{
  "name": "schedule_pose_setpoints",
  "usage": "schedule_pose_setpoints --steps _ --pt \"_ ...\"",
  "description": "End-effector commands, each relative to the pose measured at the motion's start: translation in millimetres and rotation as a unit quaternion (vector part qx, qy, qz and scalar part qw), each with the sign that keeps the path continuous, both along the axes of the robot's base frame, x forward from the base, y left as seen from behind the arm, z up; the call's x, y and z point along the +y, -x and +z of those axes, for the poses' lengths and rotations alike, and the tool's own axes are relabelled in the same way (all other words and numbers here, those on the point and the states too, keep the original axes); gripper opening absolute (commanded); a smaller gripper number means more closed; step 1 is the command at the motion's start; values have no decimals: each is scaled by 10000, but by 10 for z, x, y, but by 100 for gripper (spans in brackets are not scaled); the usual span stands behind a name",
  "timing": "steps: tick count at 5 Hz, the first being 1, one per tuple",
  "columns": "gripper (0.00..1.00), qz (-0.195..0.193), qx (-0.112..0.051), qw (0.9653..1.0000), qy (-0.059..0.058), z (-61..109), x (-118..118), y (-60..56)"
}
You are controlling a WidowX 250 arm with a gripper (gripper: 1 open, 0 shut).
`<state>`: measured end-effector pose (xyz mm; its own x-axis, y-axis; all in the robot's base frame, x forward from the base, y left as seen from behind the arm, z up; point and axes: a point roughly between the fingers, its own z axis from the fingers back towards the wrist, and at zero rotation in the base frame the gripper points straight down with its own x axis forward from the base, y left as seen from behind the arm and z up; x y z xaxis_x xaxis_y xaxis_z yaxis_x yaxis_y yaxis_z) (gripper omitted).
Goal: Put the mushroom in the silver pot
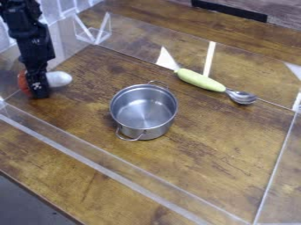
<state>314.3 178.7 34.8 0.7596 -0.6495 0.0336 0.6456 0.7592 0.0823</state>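
Note:
The mushroom [56, 78] is held on its side just above the left of the wooden table; its white stem points right and its red cap [23, 82] peeks out on the left. My gripper [38, 85] points straight down over its middle, its black fingers low over the table and straddling it. The jaws are closed on it. The silver pot [143, 112] stands empty at the centre, to the right of the gripper and apart from it.
A metal spoon with a thick yellow-green handle lies at the back right. A white upright stick [209, 60] stands behind it. Clear acrylic walls [118, 167] fence the table on all sides.

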Motion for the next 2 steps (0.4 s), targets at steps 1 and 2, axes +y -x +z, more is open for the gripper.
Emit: schedule_pose_setpoints --steps 1,2 --pt "0 375 -310 9988 -58 150 98 -147" --pt "0 656 -352 9972 11 129 110 -242"
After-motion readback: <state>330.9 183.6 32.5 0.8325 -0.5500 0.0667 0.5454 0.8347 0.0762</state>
